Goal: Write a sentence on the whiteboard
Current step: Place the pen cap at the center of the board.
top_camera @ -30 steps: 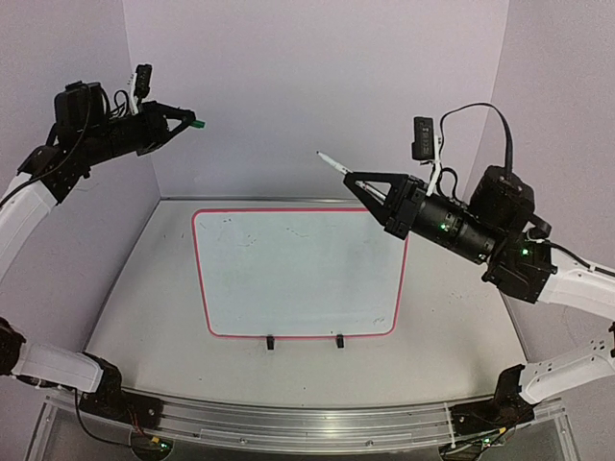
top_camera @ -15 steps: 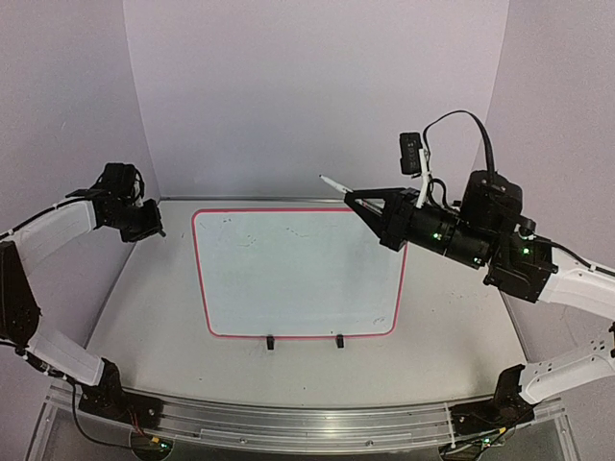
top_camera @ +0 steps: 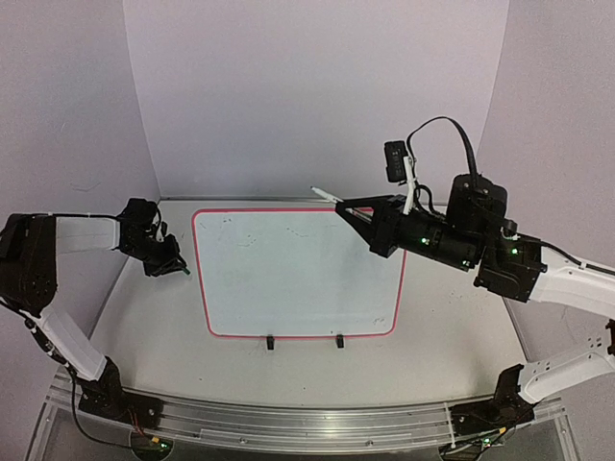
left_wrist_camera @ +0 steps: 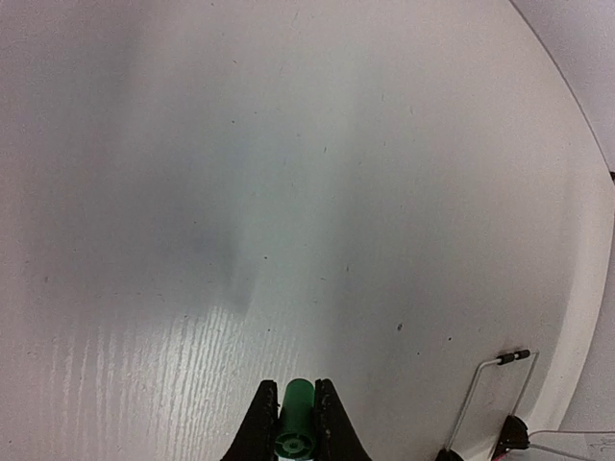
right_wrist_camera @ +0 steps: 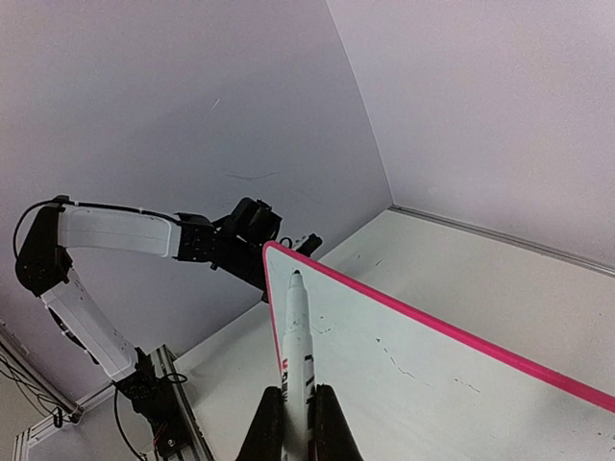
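Clamps a white marker (top_camera: 325,195) in the right end effector (top_camera: 352,207), tip poised above the far edge of the whiteboard (top_camera: 298,279), flat on the desk (top_camera: 144,331) and unwritten. Pinches the green cap (left_wrist_camera: 294,415) in the left end effector (top_camera: 179,268), low beside the board, likely to keep it clear.

I am working in a robotics lab test cell. Plain pale panels (top_camera: 317,96) box in a grey bench (top_camera: 452,327). Two jointed arms, left (top_camera: 77,235) and right (top_camera: 567,283), stand on an aluminium rail (top_camera: 288,421) at its near edge. A small cabled camera (top_camera: 394,161) is mounted at the right wrist.
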